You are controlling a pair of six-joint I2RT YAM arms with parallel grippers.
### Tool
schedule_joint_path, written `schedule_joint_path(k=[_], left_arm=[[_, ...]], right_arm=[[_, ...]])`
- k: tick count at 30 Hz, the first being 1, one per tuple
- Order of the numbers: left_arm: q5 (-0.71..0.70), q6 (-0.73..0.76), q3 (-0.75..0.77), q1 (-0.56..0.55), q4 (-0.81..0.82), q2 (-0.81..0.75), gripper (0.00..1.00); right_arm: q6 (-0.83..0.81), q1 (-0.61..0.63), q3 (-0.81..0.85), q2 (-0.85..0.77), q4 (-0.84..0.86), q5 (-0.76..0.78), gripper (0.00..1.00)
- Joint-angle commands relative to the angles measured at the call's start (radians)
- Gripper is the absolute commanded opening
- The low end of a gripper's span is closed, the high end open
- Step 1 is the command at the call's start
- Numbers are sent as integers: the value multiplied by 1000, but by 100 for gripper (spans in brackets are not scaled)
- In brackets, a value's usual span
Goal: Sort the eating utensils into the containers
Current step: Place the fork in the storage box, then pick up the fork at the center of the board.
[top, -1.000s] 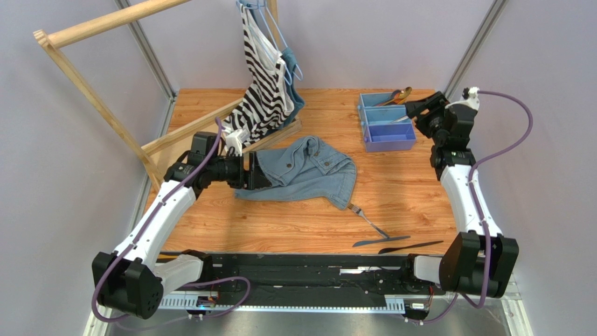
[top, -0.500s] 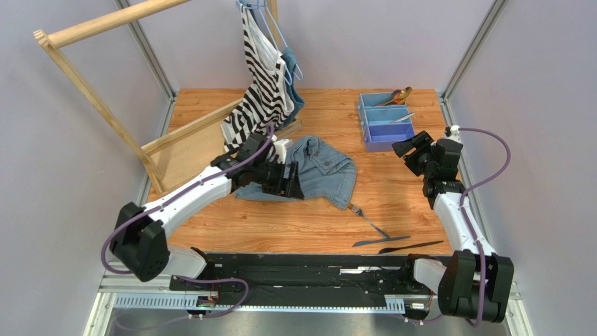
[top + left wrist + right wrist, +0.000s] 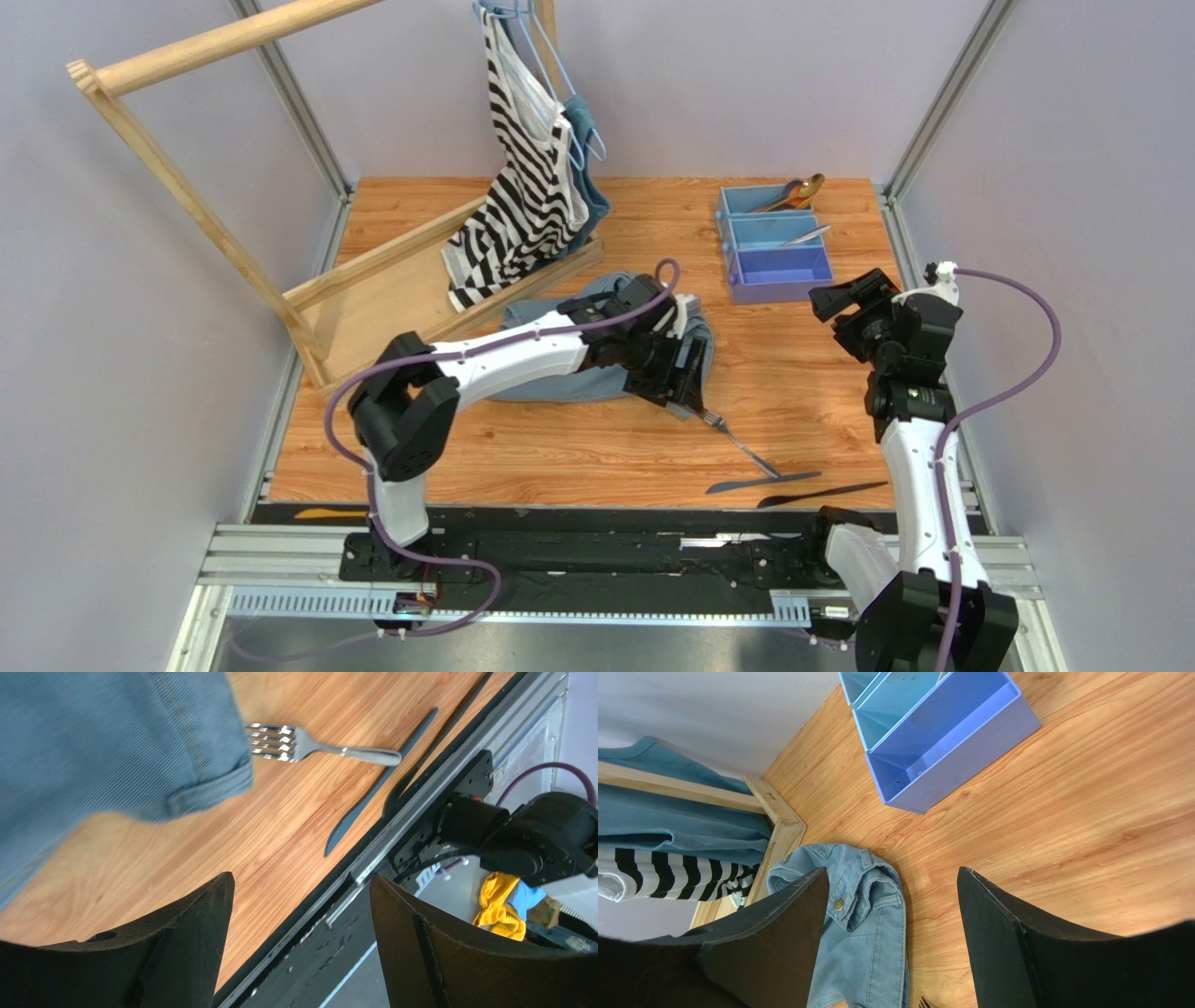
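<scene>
Left jaws, open and empty, hang near the fork (image 3: 309, 745), which lies on the table (image 3: 281, 833) with tines beside the denim (image 3: 105, 735); right jaws, open and empty, near the tray (image 3: 962, 763). Risk: a grasp at the tines may snag cloth and drag it.

We find a robotics test cell, not a home or a kitchen. Two robot arms, the left arm (image 3: 491, 357) and the right arm (image 3: 919, 462), are bolted to a black mounting rail (image 3: 561, 529) at the near edge of a wooden tabletop (image 3: 786, 378). Plain pale panels (image 3: 730, 84) on aluminium posts (image 3: 948, 91) enclose the far, left and right sides. Purple cables (image 3: 1031, 350) trail from the arms. Household goods are sparse: a wooden rack (image 3: 180, 196) far left, a striped garment (image 3: 526, 182), a denim garment (image 3: 105, 735), and a blue divided tray (image 3: 776, 266) far right.
</scene>
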Motion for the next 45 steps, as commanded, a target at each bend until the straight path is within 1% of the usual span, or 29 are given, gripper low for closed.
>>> schedule_joint_path(k=[1, 5, 10, 13, 17, 21, 25, 30, 35, 37, 40, 41, 45], left_arm=[[-44, -51, 134, -59, -18, 100, 79], [-51, -77, 195, -87, -29, 170, 79], [-81, -92, 249, -122, -55, 239, 77], [-128, -86, 300, -139, -112, 280, 74], [-202, -71, 422, -165, -207, 355, 75], [-263, -74, 494, -185, -261, 427, 75], [-331, -88, 570, -201, -353, 481, 75], [-373, -112, 662, -213, -397, 556, 73], [-381, -125, 728, -217, -420, 604, 72], [-417, -122, 748, -216, -429, 618, 71], [-450, -103, 838, -216, -494, 665, 71], [-458, -99, 894, -216, -511, 680, 71], [-492, -85, 990, -214, -557, 740, 71]], right_arm=[[-25, -54, 5, -52, -27, -44, 72], [-18, -126, 3, -80, -45, -104, 72], [-15, -165, 8, -110, -62, -149, 72], [-16, -175, 6, -121, -70, -162, 72], [-22, -189, 3, -132, -82, -161, 72], [-28, -206, 6, -152, -97, -173, 72], [-36, -220, 9, -164, -105, -192, 72], [-35, -226, 3, -167, -107, -213, 72], [-45, -240, -3, -178, -114, -230, 72], [-48, -246, -3, -178, -117, -233, 72], [-50, -255, -3, -178, -119, -245, 72], [-48, -258, -3, -179, -122, -250, 72], [-48, -272, -3, -186, -128, -262, 72]])
